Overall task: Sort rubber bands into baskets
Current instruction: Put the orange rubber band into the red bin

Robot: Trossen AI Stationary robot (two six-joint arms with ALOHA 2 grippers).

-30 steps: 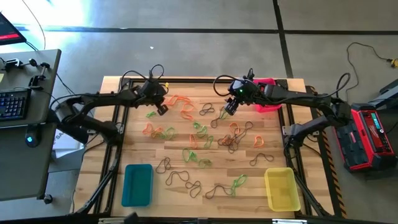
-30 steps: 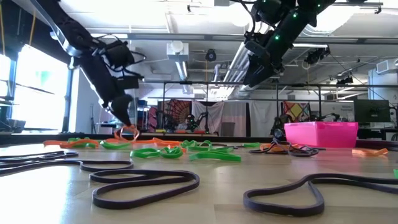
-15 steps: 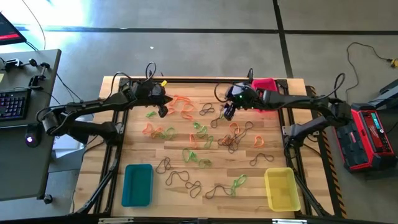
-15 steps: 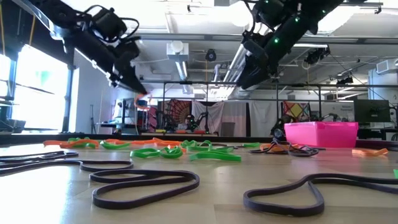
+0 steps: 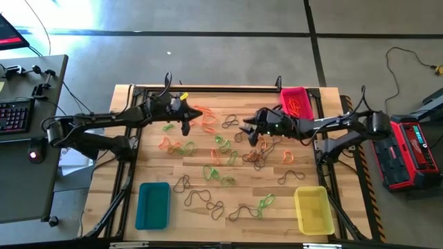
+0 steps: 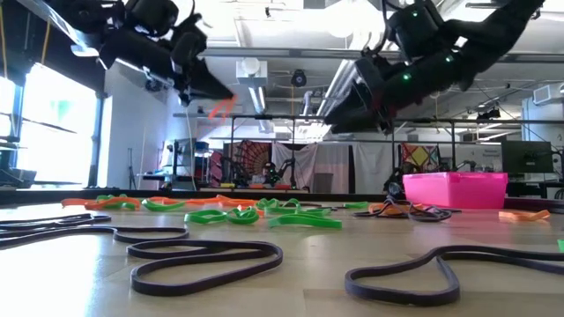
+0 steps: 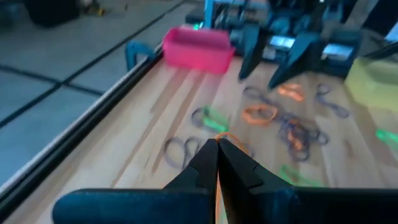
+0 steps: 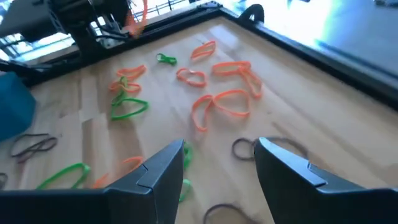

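Observation:
Orange, green and dark rubber bands (image 5: 228, 149) lie scattered flat on the wooden table. My left gripper (image 5: 185, 126) hangs above the far left part of the scatter, shut on one orange band (image 6: 217, 108). My right gripper (image 5: 245, 128) hovers open over the bands near the table's middle, its fingers (image 8: 163, 163) apart with nothing between them. The pink basket (image 5: 296, 104) stands at the far right with orange bands inside. The teal basket (image 5: 153, 205) is at the near left and the yellow basket (image 5: 313, 209) at the near right. My left gripper pinches the orange band (image 7: 219, 138) between its two fingertips. The fingers slant slightly downward, pointing toward the table's right. The band dangles slack just under the tips (image 8: 139, 14), lifted clear of the table.
A black metal frame (image 5: 208, 88) runs along the table's far and side edges. Long dark bands (image 6: 207, 260) lie close to the near edge. A desk with a keyboard (image 5: 15, 114) stands left of the table and a red device (image 5: 414, 149) to the right.
My left gripper has risen from the table with the orange band, tipping from pointing down to nearly level, and the band now hangs clear. My right gripper has come down from beside the pink basket toward the table's middle, tipping toward level and staying open.

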